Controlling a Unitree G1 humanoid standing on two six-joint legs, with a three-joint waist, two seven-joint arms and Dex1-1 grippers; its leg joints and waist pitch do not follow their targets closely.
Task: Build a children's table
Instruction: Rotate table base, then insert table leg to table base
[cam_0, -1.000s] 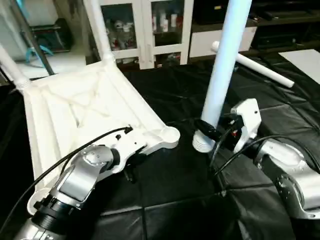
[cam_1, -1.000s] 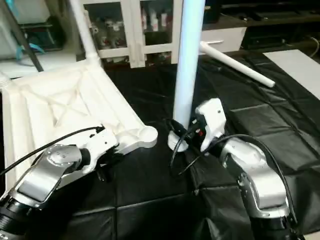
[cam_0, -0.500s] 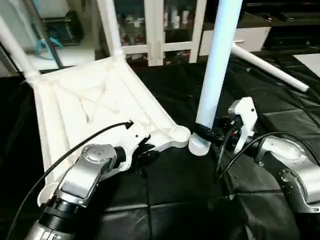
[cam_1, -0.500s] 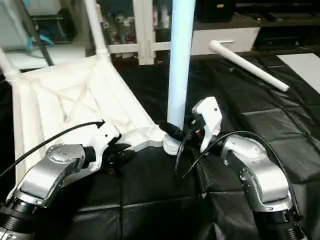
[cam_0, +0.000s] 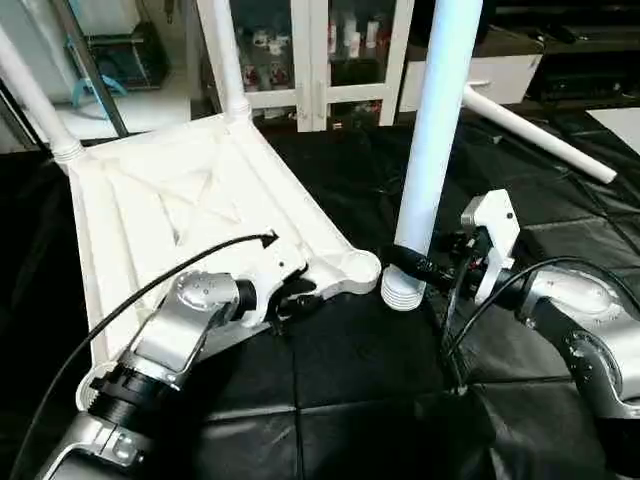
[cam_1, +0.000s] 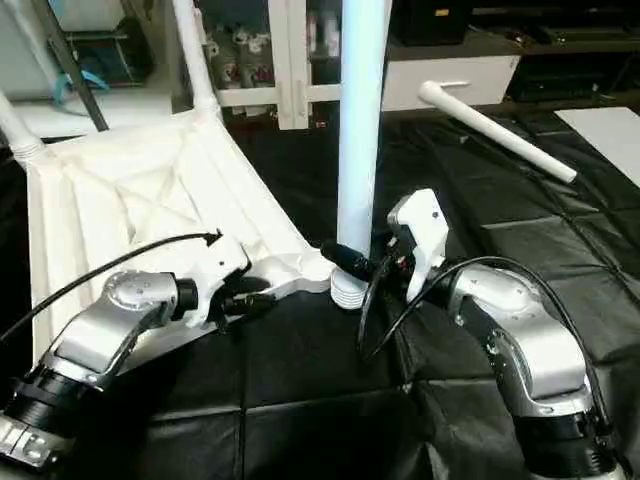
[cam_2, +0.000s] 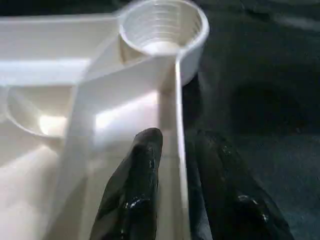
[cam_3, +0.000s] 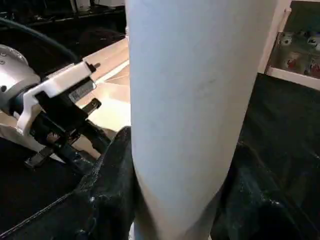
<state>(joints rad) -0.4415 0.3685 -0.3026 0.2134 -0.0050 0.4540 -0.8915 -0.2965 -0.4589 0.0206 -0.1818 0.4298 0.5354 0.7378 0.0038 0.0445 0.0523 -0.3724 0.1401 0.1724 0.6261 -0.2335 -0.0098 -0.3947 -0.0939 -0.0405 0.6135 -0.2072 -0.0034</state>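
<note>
Two fingers (cam_2: 137, 165) of your left gripper (cam_2: 175, 175), shut a second ago, are now straddling the tabletop (cam_0: 180, 200) rim; right gripper (cam_3: 175, 200) is gripping the upright leg (cam_0: 430, 140) beside the empty socket (cam_2: 162, 27) on the desk (cam_0: 350, 360).

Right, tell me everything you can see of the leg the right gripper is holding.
The leg is a long white plastic-looking tube, held upright above the black-covered table, its ribbed threaded end down, just beside the tabletop's empty corner socket but not in it. Its top runs out of frame. The right gripper is clamped around it low down, a finger either side.
</note>
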